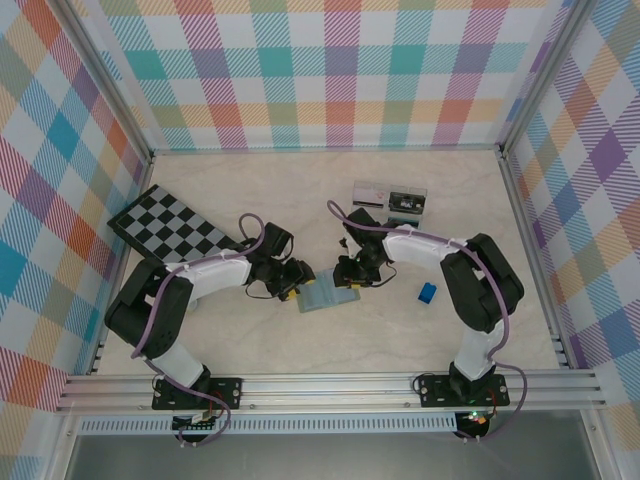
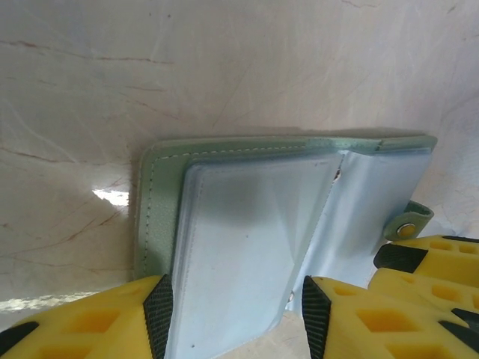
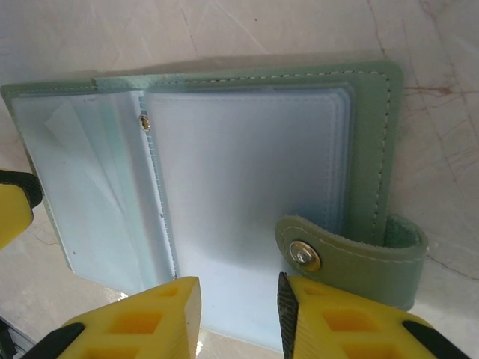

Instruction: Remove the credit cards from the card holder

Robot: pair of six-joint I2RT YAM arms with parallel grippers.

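DESK: Left to right, who is who?

PHOTOG: At 10 o'clock of the card holder [image 1: 328,298] is the left gripper [image 2: 236,318]. Its jaws are partly apart, astride a clear sleeve leaf [image 2: 239,247], with one yellow finger at each long edge. The holder lies opened flat at mid-worktop [image 1: 300,190], green cover down, pale inside up. At its 1 o'clock is the right gripper [image 3: 238,310]. Its jaws stand a narrow gap apart at the edge of the right-hand leaf, just beside the snap tab [image 3: 344,258].

DESK: Clamped on it?

PHOTOG: Cannot tell for either one. Plastic lies between both pairs of jaws, but the wrist views sit too close to show a bite.

DESK: Why that hold?

PHOTOG: My reading is one arm to each half, which stops the book folding shut and leaves the pockets face-up to be worked. The sleeves facing up look pale and bare.

DESK: Which way does it point?

PHOTOG: From above, the long axis runs close to the 9-to-3 line, with the right end tipped slightly toward 2. The fold crosses it, roughly 12 to 6. The tab hangs off the right-hand cover, at 4 o'clock in the right wrist view.

DESK: And further right?

PHOTOG: Credit cards [image 1: 407,205], one of them dark, lie in a clear tray [image 1: 360,183] at the holder's 1 o'clock, well apart from it. A small blue block [image 1: 427,292] sits at its 3 o'clock, apart from both arms.
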